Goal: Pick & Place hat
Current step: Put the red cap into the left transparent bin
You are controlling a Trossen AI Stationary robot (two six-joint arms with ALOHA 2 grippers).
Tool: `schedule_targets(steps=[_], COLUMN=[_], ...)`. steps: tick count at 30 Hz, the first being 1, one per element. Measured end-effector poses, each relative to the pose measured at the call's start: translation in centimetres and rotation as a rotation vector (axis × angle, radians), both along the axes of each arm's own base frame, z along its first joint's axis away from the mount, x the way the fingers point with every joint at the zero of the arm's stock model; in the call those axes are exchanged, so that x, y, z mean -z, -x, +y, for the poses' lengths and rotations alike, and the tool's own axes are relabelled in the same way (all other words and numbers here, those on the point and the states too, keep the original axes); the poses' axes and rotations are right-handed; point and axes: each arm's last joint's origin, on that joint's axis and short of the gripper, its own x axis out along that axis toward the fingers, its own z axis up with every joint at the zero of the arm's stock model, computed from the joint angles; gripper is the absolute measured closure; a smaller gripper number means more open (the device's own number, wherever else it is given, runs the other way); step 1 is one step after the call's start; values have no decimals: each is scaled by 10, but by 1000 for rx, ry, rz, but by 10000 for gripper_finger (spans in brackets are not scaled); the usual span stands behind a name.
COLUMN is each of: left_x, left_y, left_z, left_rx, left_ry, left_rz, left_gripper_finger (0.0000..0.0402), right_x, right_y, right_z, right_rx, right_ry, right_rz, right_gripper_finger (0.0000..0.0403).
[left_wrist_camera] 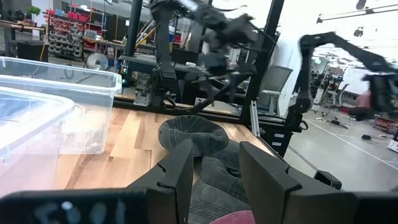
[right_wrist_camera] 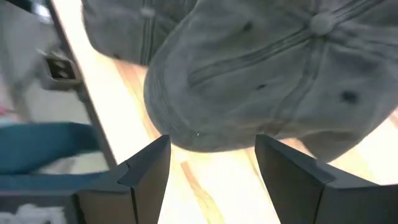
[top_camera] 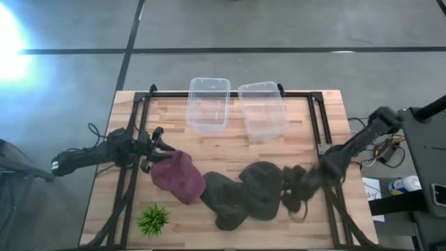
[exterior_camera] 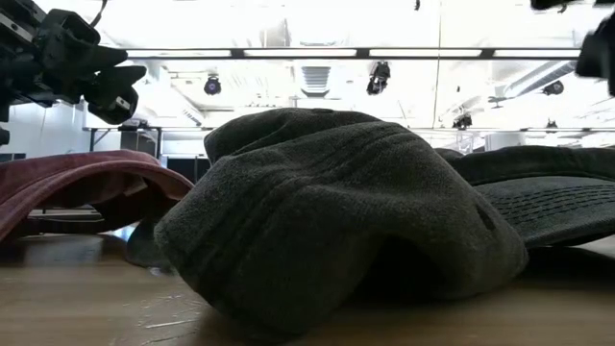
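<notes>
Three hats lie on the wooden table. A maroon hat sits at the left. Two dark grey hats lie in the middle, one nearer the front, the other to its right. My left gripper is open, well above the maroon hat's far-left edge. My right gripper is open and hovers over the right-hand rim of the right grey hat, with both fingers on the same side of that edge and bare wood below.
Two clear plastic containers stand side by side at the table's far edge; both also show in the left wrist view. A small green plant sits near the front-left corner. A black frame borders the table.
</notes>
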Motion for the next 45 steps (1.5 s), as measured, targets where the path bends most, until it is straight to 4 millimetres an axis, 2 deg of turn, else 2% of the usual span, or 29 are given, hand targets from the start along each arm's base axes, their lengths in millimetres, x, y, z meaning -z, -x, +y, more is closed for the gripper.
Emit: schedule_targets(steps=[4, 9, 17, 20, 33, 38, 45], left_x=[0, 0, 0, 0, 0, 0, 0], left_y=[0, 0, 0, 0, 0, 0, 0], left_z=[0, 0, 0, 0, 0, 0, 0], left_rx=[0, 0, 0, 0, 0, 0, 0], left_ry=[0, 0, 0, 0, 0, 0, 0], left_rz=[0, 0, 0, 1, 0, 0, 0], left_gripper_finger=[278, 278, 278, 278, 278, 278, 278], right_x=[1, 22, 42, 49, 76, 98, 108], right_y=[-22, -53, -94, -106, -132, -131, -133], right_z=[47, 94, 132, 144, 176, 175, 166], right_rx=[-34, -157, -183, -220, -236, -246, -193], right_ry=[179, 369, 631, 671, 727, 812, 913], right_rz=[72, 208, 315, 327, 330, 400, 393], right_gripper_finger=[172, 172, 172, 172, 172, 172, 172])
